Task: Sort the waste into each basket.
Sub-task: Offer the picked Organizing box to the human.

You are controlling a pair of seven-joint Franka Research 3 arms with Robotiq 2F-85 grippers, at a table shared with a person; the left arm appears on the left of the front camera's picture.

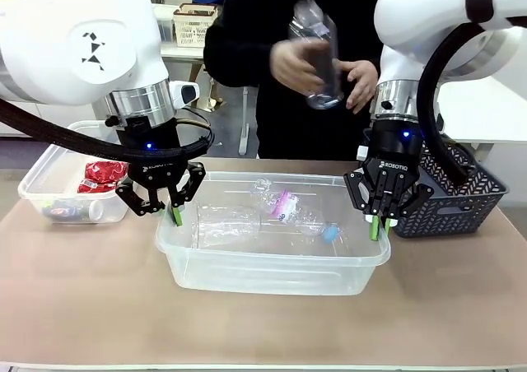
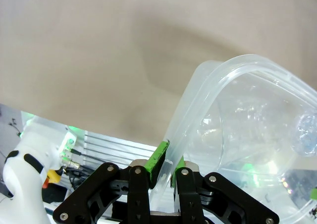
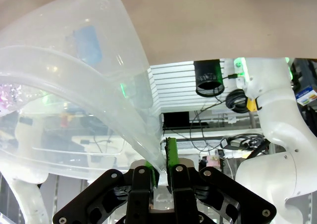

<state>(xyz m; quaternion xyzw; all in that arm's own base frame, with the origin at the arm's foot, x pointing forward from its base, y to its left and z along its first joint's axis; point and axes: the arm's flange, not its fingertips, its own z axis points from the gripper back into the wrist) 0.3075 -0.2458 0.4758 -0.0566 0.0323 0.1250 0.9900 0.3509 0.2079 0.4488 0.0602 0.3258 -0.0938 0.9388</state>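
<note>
A clear basket [image 1: 272, 265] stands mid-table with crushed clear bottles [image 1: 284, 211] in it, one with a pink label and a blue cap [image 1: 329, 233]. My left gripper [image 1: 174, 216] is shut on its left rim, and the left wrist view shows the pads [image 2: 159, 157] pinching the rim [image 2: 218, 85]. On the opposite rim my right gripper [image 1: 377, 228] is shut too, its pads [image 3: 171, 152] clamping the wall [image 3: 99, 50]. A second clear basket [image 1: 49, 174] at the left holds a red wrapper [image 1: 103, 174] and a small can-like piece [image 1: 66, 213]. The person's hands hold another clear bottle [image 1: 317, 55] above the middle basket.
A dark blue lattice basket [image 1: 461, 199] stands at the right, close behind my right gripper. Bare tabletop [image 1: 263, 331] stretches along the near side. The person stands at the far edge.
</note>
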